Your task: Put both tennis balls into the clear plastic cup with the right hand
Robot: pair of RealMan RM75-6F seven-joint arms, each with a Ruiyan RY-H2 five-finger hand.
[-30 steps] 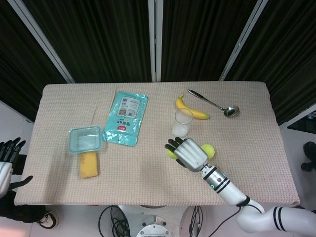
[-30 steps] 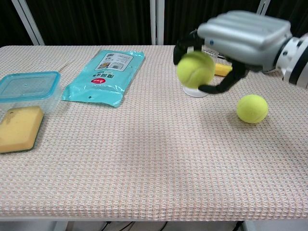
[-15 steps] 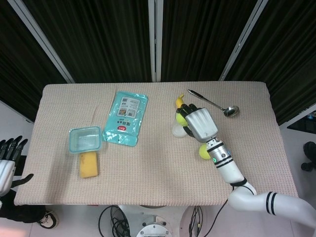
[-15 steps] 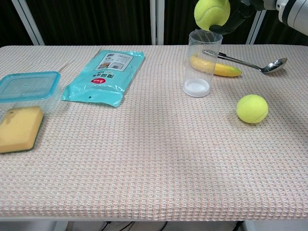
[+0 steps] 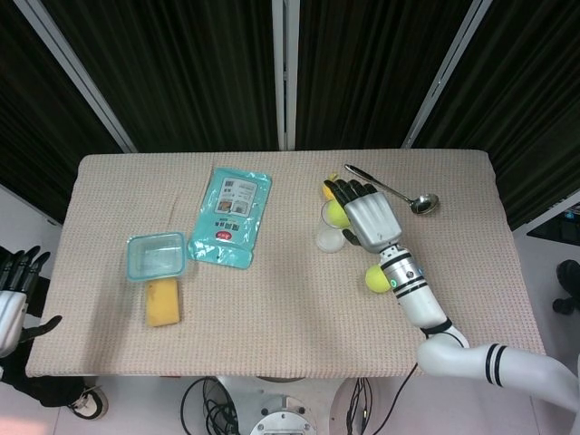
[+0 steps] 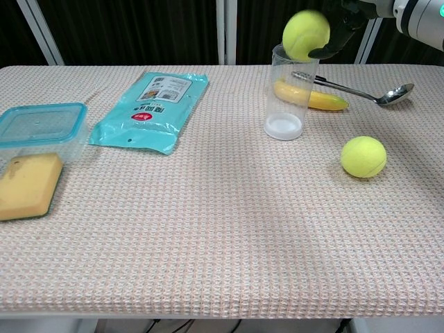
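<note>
A clear plastic cup [image 6: 284,104] stands upright right of the table's middle. One tennis ball [image 6: 306,35] is blurred at the cup's rim, its underside just dipping into the mouth. My right hand [image 5: 370,217] hovers over the cup [image 5: 330,237] with fingers stretched out; in the chest view only its dark fingertips [image 6: 338,36] show, beside the ball's right side, not wrapped around it. The second tennis ball [image 6: 363,156] lies on the cloth to the cup's right and nearer me, partly under my forearm in the head view [image 5: 374,278]. My left hand [image 5: 14,290] hangs off the table's left edge, holding nothing.
A banana [image 6: 316,99] and a metal ladle [image 6: 388,94] lie just behind the cup. A teal pouch [image 6: 151,111] sits left of centre. At the far left are a clear blue container [image 6: 38,125] and a yellow sponge [image 6: 28,184].
My right hand lifted one ball from the cloth up over the cup. Its fingers have now spread and the ball has dropped to the cup's rim.
</note>
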